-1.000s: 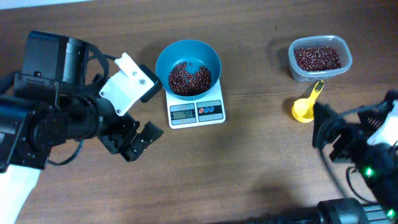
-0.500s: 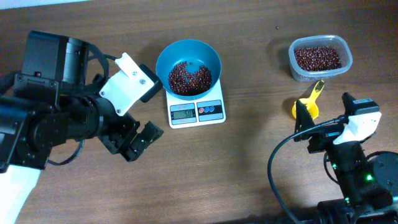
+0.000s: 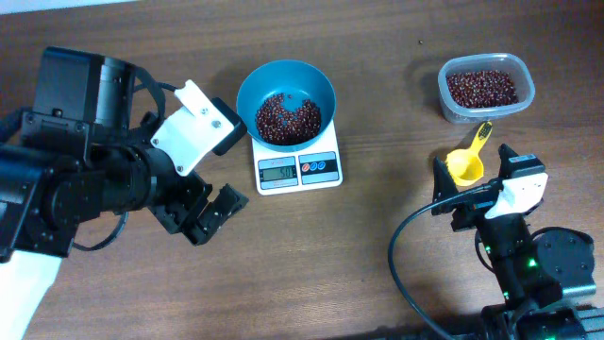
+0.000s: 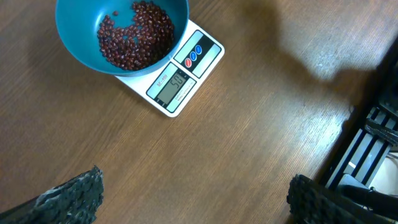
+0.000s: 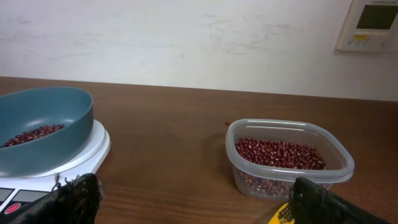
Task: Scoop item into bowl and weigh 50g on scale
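The blue bowl (image 3: 285, 102) stands on the white scale (image 3: 298, 170) and holds a heap of red-brown beans (image 3: 288, 119). Bowl, beans and scale also show in the left wrist view, the bowl (image 4: 121, 34) at top left, the scale (image 4: 180, 81) with its display lit. The right wrist view shows the bowl (image 5: 43, 127) at the left. My left gripper (image 3: 209, 215) is open and empty, left of and below the scale. My right gripper (image 3: 462, 194) is open and empty, just below the yellow scoop (image 3: 465, 166).
A clear tub (image 3: 485, 88) of beans stands at the back right, beyond the scoop; it also shows in the right wrist view (image 5: 289, 162). The scoop's edge (image 5: 280, 214) shows by my right fingertip. A dark frame (image 4: 373, 137) stands at the table's front edge.
My right arm has swung left and toward the scoop, the gripper now just below it. The left arm, bowl and scale have not moved.
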Robot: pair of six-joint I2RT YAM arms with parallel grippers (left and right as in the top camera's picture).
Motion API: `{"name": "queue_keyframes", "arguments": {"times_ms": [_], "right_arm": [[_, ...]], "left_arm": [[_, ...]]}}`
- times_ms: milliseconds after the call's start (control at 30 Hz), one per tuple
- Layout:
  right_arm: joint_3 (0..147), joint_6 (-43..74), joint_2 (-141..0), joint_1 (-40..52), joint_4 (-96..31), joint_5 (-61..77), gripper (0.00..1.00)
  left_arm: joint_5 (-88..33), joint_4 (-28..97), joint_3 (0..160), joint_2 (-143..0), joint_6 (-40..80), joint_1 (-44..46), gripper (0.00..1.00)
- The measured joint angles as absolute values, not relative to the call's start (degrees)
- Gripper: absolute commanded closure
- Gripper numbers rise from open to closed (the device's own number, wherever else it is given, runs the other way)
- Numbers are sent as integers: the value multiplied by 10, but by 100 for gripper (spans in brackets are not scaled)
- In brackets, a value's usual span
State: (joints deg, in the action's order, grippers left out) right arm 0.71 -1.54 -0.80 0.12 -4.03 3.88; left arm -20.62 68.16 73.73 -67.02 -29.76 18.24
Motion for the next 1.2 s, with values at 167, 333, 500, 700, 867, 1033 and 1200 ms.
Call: {"name": "queue_keyframes", "arguments": {"times_ms": [167,333,500,700,867,1033,1200], "right_arm": [[7,-15,-8,1,-40,40,1],[7,-15,-8,1,-40,40,1],[7,-15,-8,1,-40,40,1],[7,-15,-8,1,-40,40,1],[7,-15,-8,1,-40,40,1],[7,-15,-8,1,-40,40,1],[7,-15,-8,2,-40,40,1]], "left_arm": [[-206,682,737,-670,-298,182,1],[-206,682,737,-670,-298,182,2],[-206,682,737,-670,-298,182,2],[-206,682,737,-670,-298,182,2],[-206,727,737,-670,-297,182,2],[-158,771,737,-649,-215,182,1],[-121,795,735,-518,-152,182,2]]}}
